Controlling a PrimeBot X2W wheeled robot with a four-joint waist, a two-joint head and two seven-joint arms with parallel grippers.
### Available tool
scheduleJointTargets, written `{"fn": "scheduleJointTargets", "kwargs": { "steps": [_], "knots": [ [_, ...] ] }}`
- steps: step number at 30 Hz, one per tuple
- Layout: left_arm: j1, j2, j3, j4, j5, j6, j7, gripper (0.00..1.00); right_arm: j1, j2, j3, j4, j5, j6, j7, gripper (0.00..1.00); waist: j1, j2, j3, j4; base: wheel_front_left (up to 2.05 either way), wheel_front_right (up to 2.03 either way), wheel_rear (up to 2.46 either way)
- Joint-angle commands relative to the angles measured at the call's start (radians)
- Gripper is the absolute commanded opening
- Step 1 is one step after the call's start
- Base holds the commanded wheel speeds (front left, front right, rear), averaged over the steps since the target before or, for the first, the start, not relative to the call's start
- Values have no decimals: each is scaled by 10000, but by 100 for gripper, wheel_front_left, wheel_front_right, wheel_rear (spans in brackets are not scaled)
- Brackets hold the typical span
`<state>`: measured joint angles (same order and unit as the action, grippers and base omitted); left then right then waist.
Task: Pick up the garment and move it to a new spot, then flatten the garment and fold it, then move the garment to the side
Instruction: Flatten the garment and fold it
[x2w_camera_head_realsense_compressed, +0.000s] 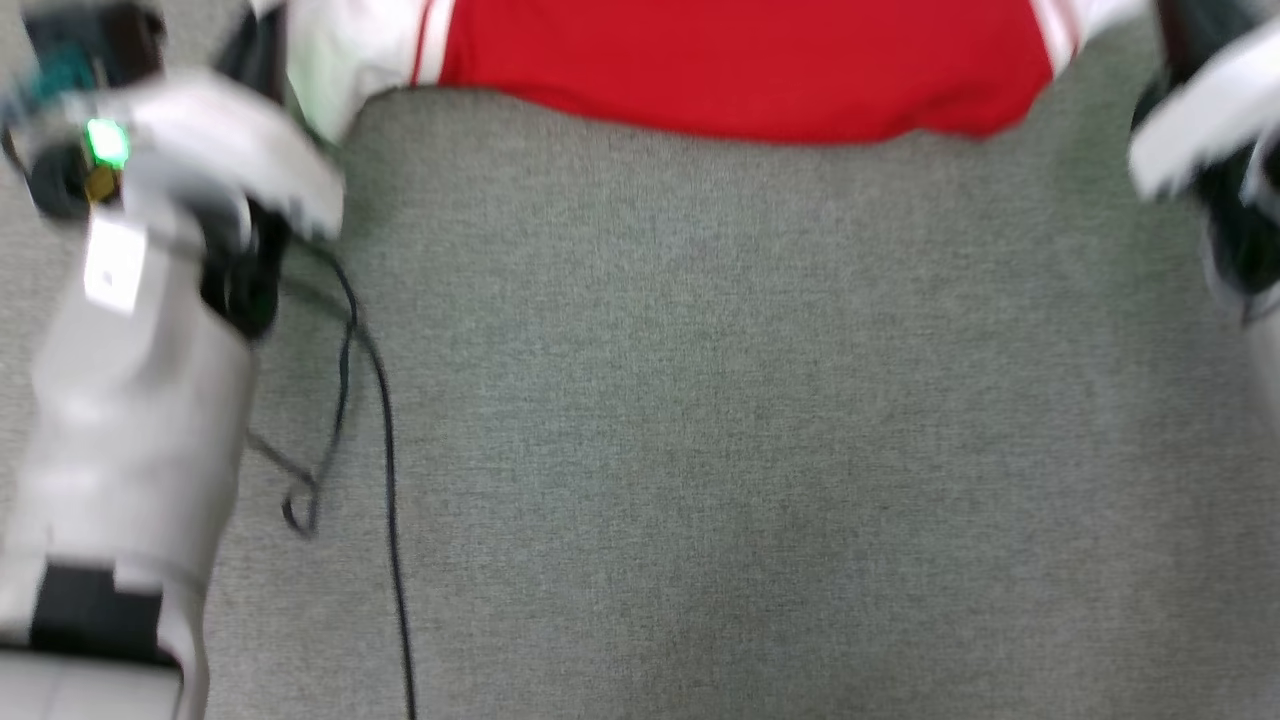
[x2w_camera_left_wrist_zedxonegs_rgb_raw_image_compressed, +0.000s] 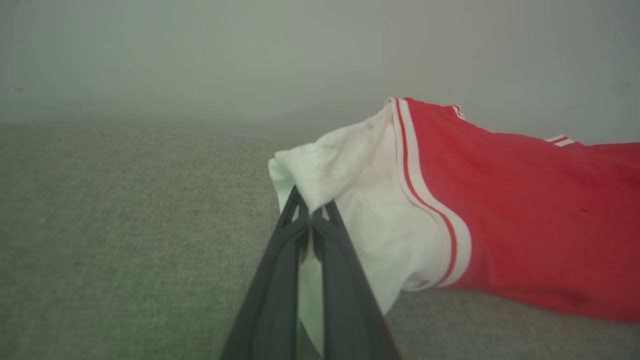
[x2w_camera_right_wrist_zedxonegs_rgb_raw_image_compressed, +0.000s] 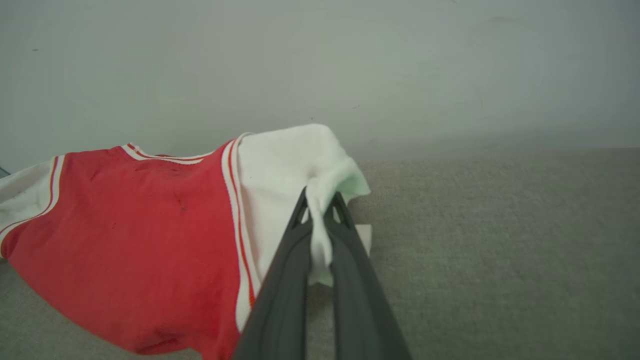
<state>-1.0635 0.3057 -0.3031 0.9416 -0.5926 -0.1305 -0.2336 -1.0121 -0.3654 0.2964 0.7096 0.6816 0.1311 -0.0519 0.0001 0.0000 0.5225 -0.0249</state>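
Surface (x2w_camera_head_realsense_compressed: 760, 420) grey and woven, pale wall (x2w_camera_left_wrist_zedxonegs_rgb_raw_image_compressed: 200, 50) behind, garment (x2w_camera_head_realsense_compressed: 740, 70) touching it

Plain indoor room (grey carpet (x2w_camera_head_realsense_compressed: 700, 450), bare wall (x2w_camera_left_wrist_zedxonegs_rgb_raw_image_compressed: 200, 50)).

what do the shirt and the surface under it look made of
Garment: soft matte knit cloth, probably jersey; it drapes and bunches in folds at the sleeves. Surface: grey woven fabric or low-pile carpet, matte; a fine speckled weave shows.
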Motion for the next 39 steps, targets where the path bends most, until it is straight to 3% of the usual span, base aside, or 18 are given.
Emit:
{"fn": "scheduleJointTargets", "kwargs": {
  "steps": [1, 7, 15, 26, 34, 35, 36, 37, 38, 39],
  "knots": [
    [621, 149, 2, -174, -331, 8, -69, 0, 669, -115, 158, -181, 285, -7, -118, 0, -1, 0, -551, 7, 0, 0, 0],
    [3325, 512, -161, -1121, -1440, 5, -31, 0, 3381, -622, 551, -1043, 1223, -7, -453, 0, -1, 0, -1839, 153, 0, 0, 0],
    [5974, 918, -25, -2351, -1795, 130, -194, 0, 6057, -734, 476, -1866, 1488, -9, -616, 0, -1, 0, -3261, 214, 0, 0, 0],
    [10049, 864, -229, -5185, -1822, 1397, -46, 0, 9734, -227, -718, -3255, 927, -9, -568, 0, -1, 0, -4890, 355, 0, 0, 0],
    [11793, 749, -445, -5977, -2023, 1988, 272, 0, 11719, 540, -1463, -4075, 323, -7, -245, 1, -1, 0, -5366, 421, 0, 0, 0],
    [11865, 723, -470, -6014, -2028, 2002, 283, 0, 11896, 637, -1548, -4123, 227, -7, -206, 26, -1, 0, -5389, 440, 0, 0, 0],
    [11888, 716, -478, -6062, -2007, 2029, 250, 0, 11982, 762, -1643, -4212, 168, -7, -214, 43, -1, 0, -5400, 456, 0, 0, 0],
    [11897, 711, -488, -6085, -1993, 2029, 231, 0, 12035, 910, -1719, -4278, 192, -7, -195, 67, -1, 0, -5400, 467, 0, 0, 0],
    [11893, 702, -507, -6106, -1967, 2035, 217, 0, 12101, 1004, -1765, -4309, 168, -7, -118, 100, -1, 0, -5403, 483, 0, 0, 0],
    [11842, 702, -520, -6135, -1903, 2050, 178, 0, 12117, 1024, -1814, -4368, 49, -7, -164, 100, -1, 0, -5409, 503, 0, 0, 0]
  ]
}}
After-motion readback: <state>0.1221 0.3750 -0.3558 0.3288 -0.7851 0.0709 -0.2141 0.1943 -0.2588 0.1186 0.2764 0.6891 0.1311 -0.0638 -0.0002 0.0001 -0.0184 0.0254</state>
